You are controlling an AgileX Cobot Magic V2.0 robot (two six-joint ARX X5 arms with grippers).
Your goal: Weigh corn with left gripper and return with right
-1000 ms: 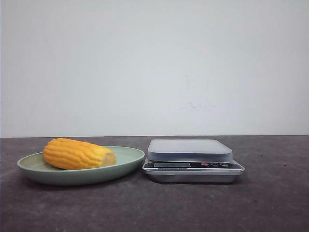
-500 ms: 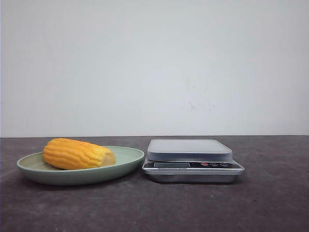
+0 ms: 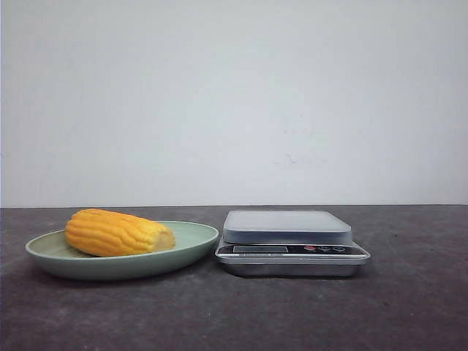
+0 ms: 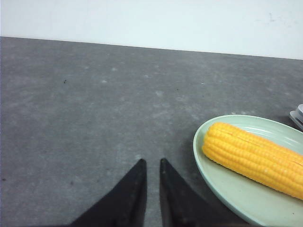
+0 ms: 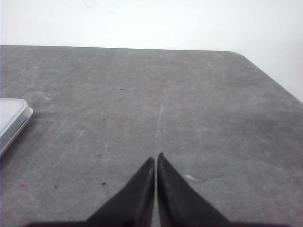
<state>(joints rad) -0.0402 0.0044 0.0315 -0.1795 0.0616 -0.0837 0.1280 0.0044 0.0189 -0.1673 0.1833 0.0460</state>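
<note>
The corn [image 3: 119, 232] lies on its side in a pale green plate [image 3: 196, 245] on the left of the dark grey tabletop [image 3: 241, 314], its paler cut end pointing toward the scale [image 3: 291, 242] that stands just beside the plate on the right. The scale's platform carries nothing. Neither arm shows in the front view. In the left wrist view the left end effector [image 4: 152, 166] hangs over bare tabletop, apart from the plate [image 4: 215, 179]; its two black fingers [image 4: 128, 194] stand nearly together with a thin gap between the tips, clenched on nothing. The corn [image 4: 255, 158] sits in the plate off to the side of those fingers, untouched, and a corner of the scale [image 4: 297, 116] peeks in at the frame edge. In the right wrist view the right end effector [image 5: 155, 162] is clenched too, its tips almost meeting, empty, above bare tabletop with the scale's edge [image 5: 12, 120] well off to one side.
</note>
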